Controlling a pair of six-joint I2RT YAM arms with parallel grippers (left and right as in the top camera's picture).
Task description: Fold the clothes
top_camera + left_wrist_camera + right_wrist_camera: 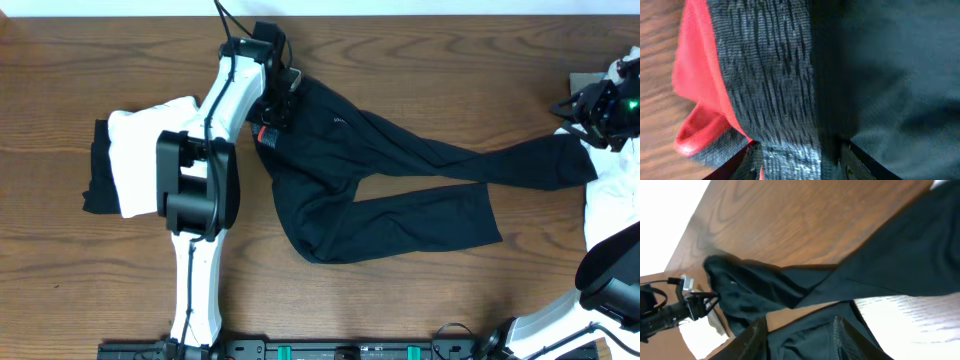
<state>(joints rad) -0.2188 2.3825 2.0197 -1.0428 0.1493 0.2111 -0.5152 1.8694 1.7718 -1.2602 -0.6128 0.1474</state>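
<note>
The long black trousers (400, 170) lie spread across the middle of the table, with both legs running to the right. The grey-and-red waistband (268, 133) is at the upper left. My left gripper (278, 105) is closing on it. The left wrist view shows the waistband (770, 75) filling the frame and not yet pinched between the fingers (800, 160). My right gripper (590, 125) is at the end of the upper leg at the far right. In the right wrist view black trouser fabric (900, 255) lies on the table beyond its fingers (800, 340).
A folded white garment (140, 150) lies on another black one (100, 170) at the left, beside the left arm. More white fabric (615, 200) lies at the right edge under the leg end; it also shows in the right wrist view (920, 320). The table is brown wood.
</note>
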